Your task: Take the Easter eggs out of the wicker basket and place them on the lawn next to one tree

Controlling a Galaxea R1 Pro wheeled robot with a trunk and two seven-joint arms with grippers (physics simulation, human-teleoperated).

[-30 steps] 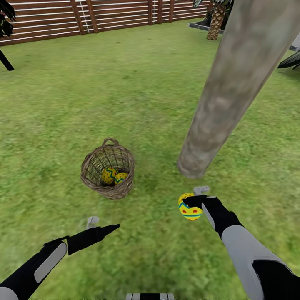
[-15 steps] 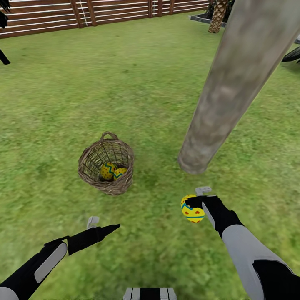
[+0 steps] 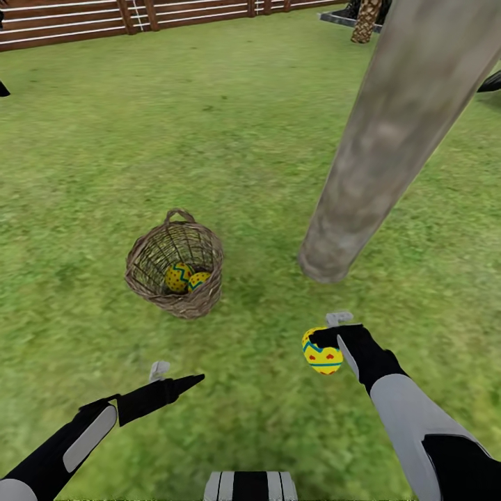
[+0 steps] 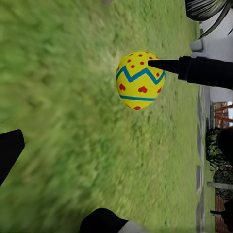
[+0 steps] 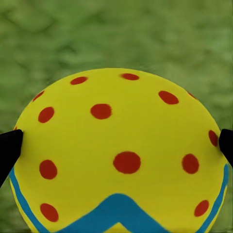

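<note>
A yellow egg (image 3: 321, 351) sits pinched between the fingers of my right gripper (image 3: 327, 342), lower right of centre in the head view, held above the lawn (image 3: 243, 139) just short of the tree (image 3: 390, 139) trunk's base. My right wrist view has both fingertips pressed on the egg's (image 5: 119, 155) sides. Two more eggs (image 3: 185, 278) lie in the basket (image 3: 175, 273), left of centre on the grass. My left gripper (image 3: 174, 379) hangs at lower left, well apart from the basket, fingers spread and holding nothing. The fence (image 3: 104, 17) runs along the top edge, with a palm (image 3: 367, 17) at upper right.
</note>
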